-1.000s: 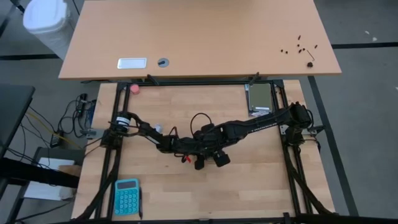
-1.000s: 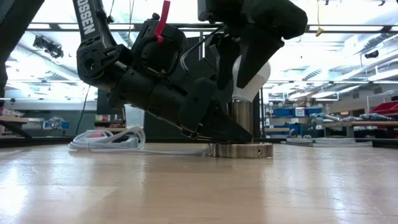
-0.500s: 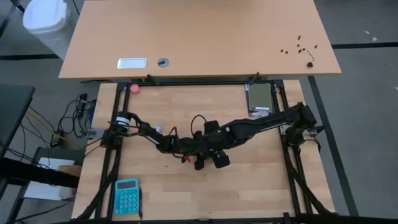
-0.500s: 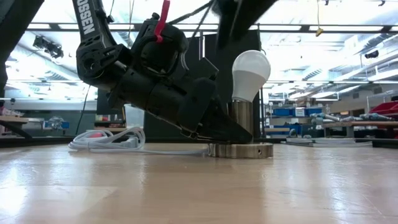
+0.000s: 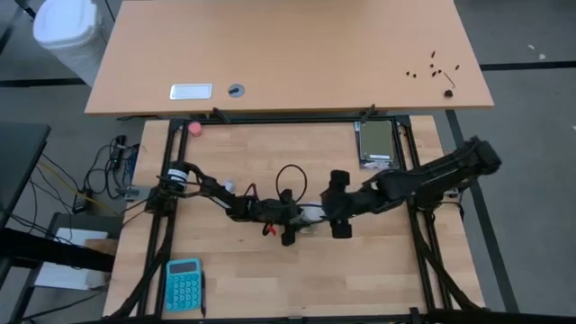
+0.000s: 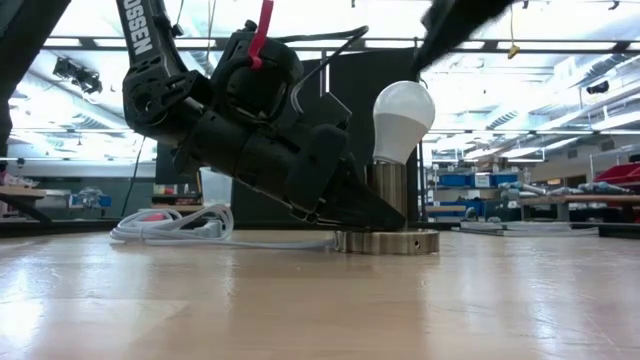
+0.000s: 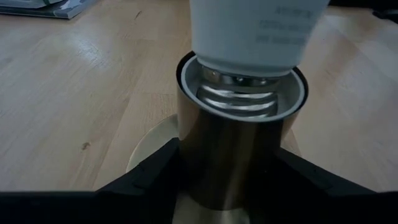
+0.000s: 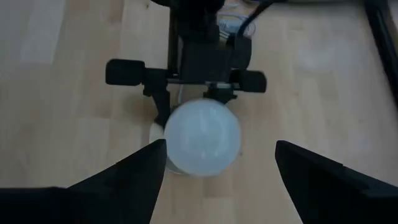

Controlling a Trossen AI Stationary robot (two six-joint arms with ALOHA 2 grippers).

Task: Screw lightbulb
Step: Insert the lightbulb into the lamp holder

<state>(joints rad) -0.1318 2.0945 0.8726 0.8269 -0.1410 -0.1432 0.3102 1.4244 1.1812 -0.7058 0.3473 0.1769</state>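
Note:
The white lightbulb [image 6: 403, 120] stands upright with its screw base [image 7: 239, 99] partly inside a metal socket [image 6: 385, 195]. The socket rests on the table by its round base disc [image 6: 386, 241]. My left gripper [image 7: 233, 186] is shut on the socket and reaches it from the table's left [image 5: 292, 225]. My right gripper [image 8: 217, 186] hangs open above the bulb [image 8: 202, 138] and a little toward the table's right [image 5: 331, 209]. Its fingers stand wide of the globe and touch nothing. My left gripper pinches the socket's upright metal barrel [image 7: 233, 155] between its two fingers [image 7: 155, 171], low on the barrel, just above the base disc. The fingers slant down from the table's left. The socket stays upright with its disc on the table.
A white cord [image 6: 180, 225] coils on the table behind my left arm. A teal calculator [image 5: 184, 283] lies at the near left, a pink ball [image 5: 194, 127] at the far left edge, and a flat device [image 5: 376, 144] at the far right.
My right gripper has let go of the bulb's globe, risen and drawn back toward the table's right edge, rolling as it went. The bulb has stayed upright in the socket.

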